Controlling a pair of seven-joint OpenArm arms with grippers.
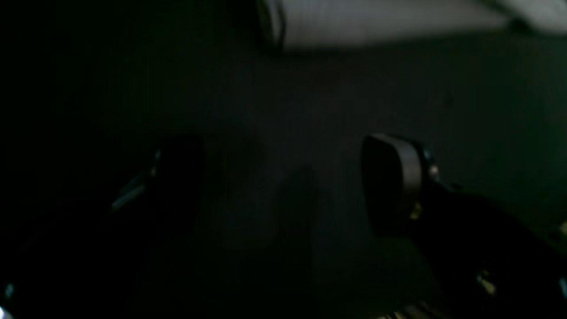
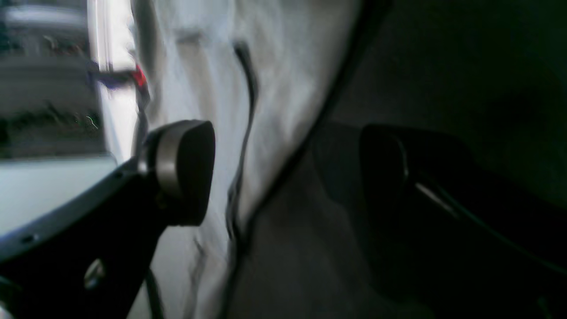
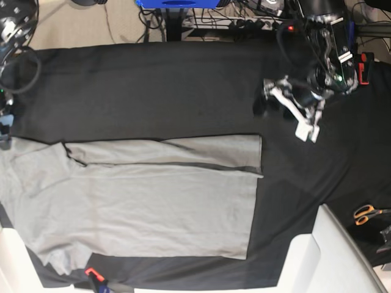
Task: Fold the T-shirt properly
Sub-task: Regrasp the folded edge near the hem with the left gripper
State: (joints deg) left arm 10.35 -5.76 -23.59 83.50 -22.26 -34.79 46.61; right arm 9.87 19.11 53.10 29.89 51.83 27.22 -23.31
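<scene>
We see the T-shirt (image 3: 146, 207) lying flat on the black tabletop (image 3: 183, 91). It is light grey and takes up the left and middle part of the base view. Its far long edge is folded over toward the middle, so a narrow strip of cloth lies on top of the rest. One end of the shirt reaches the left edge of the picture, and the straight end sits near the middle of the tabletop.

Our left gripper (image 3: 267, 101) is up over the bare black cloth, apart from the shirt and a little past its straight end. In the left wrist view the picture is very dark, but we can see the fingers (image 1: 392, 177) standing wide apart with nothing between them.

Our right gripper (image 2: 288, 173) shows in the right wrist view and partly at the left edge of the base view. Its fingers (image 2: 184, 170) are also spread wide and hold nothing. The grey shirt cloth lies just behind them, with its edge running between the two fingers.

A pair of scissors (image 3: 368, 213) with orange handles lies at the right side, well apart from the shirt.
</scene>
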